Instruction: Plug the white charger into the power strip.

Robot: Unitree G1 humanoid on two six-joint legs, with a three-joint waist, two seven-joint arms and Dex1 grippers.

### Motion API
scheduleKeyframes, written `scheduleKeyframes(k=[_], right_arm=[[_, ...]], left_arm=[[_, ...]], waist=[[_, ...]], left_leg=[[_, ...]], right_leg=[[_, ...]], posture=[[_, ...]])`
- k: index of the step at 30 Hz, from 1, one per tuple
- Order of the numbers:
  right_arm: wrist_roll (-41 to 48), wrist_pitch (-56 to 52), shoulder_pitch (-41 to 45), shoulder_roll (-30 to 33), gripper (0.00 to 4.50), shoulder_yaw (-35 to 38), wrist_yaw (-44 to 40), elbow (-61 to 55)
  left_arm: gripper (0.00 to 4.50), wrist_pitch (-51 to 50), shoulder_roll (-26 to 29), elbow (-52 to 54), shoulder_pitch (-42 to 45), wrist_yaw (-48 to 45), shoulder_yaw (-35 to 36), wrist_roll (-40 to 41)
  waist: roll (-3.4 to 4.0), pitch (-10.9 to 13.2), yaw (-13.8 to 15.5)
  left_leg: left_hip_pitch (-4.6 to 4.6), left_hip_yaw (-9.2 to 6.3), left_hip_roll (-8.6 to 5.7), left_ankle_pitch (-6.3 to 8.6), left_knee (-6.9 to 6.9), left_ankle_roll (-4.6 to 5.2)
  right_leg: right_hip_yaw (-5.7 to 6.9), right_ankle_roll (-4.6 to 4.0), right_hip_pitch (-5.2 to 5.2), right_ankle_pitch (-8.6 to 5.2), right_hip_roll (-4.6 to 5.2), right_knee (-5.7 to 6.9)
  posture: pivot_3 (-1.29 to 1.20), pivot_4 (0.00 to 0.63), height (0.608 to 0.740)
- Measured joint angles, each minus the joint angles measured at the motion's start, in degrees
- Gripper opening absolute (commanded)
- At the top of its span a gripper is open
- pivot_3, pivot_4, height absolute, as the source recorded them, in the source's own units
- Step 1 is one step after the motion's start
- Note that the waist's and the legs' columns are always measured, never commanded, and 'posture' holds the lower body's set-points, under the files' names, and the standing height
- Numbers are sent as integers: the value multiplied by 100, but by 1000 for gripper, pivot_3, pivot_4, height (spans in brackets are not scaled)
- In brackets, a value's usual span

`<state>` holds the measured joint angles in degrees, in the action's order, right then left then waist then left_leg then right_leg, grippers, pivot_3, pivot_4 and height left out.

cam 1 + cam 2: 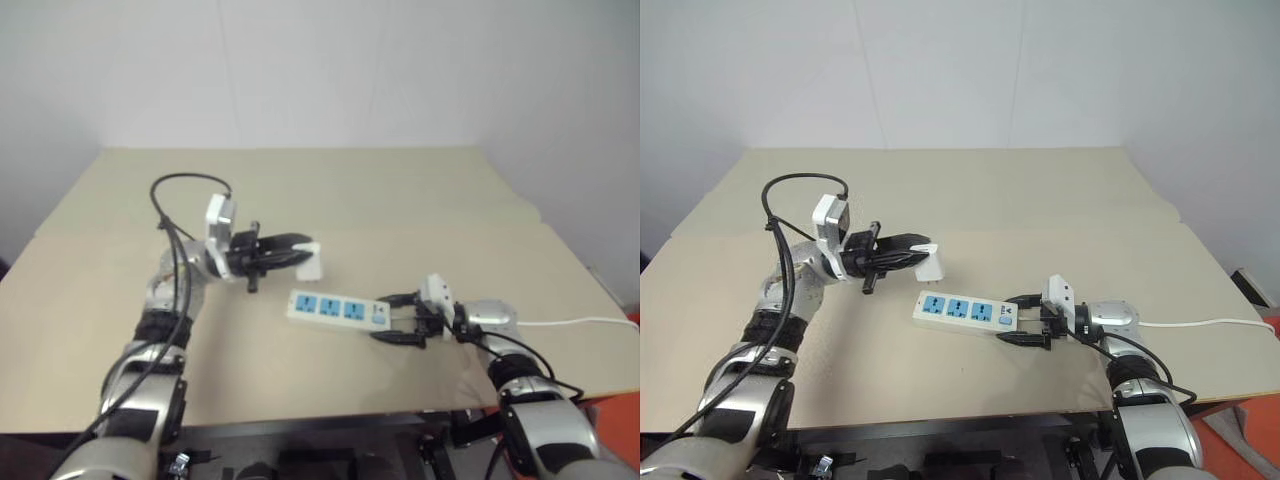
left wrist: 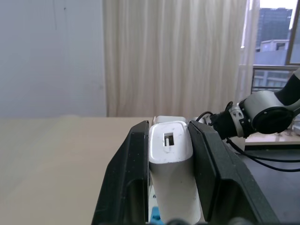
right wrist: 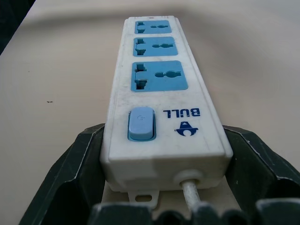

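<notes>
The white charger hangs above the table, with my left gripper shut on it. Its black fingers press both long sides, and the block's slotted end sticks out past the fingertips. It is just behind the left end of the power strip. The strip lies flat with three blue sockets facing up. My right gripper is shut on the strip's switch end, one finger on each side. The blue switch lies between them.
The strip's thin white cord runs right to the beige table's edge. A black cable loops above my left wrist. White wall stands behind the table. The table's front edge is close below both arms.
</notes>
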<state>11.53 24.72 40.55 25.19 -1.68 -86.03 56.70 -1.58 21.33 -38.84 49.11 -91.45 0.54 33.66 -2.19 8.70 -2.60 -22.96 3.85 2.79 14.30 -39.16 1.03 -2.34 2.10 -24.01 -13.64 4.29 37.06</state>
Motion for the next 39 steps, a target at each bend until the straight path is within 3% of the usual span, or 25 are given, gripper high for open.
scheduleKeyframes(k=[14,39], right_arm=[[-9,-11,-116,-33,3408,-6,14,-234],[-10,-26,-219,-43,3408,-13,167,-399]], left_arm=[[977,1432,-695,-1711,753,-85,-767,-788],[977,1794,-873,-2070,708,-86,-1038,-1123]], waist=[[-1,0,-8],[-1,0,-10]], left_leg=[[0,-1,-1,1,2,1],[3,-2,-1,1,3,2]], right_leg=[[-3,0,0,0,-2,-4],[-4,0,0,0,-3,-8]], posture=[[0,150,740],[0,150,740]])
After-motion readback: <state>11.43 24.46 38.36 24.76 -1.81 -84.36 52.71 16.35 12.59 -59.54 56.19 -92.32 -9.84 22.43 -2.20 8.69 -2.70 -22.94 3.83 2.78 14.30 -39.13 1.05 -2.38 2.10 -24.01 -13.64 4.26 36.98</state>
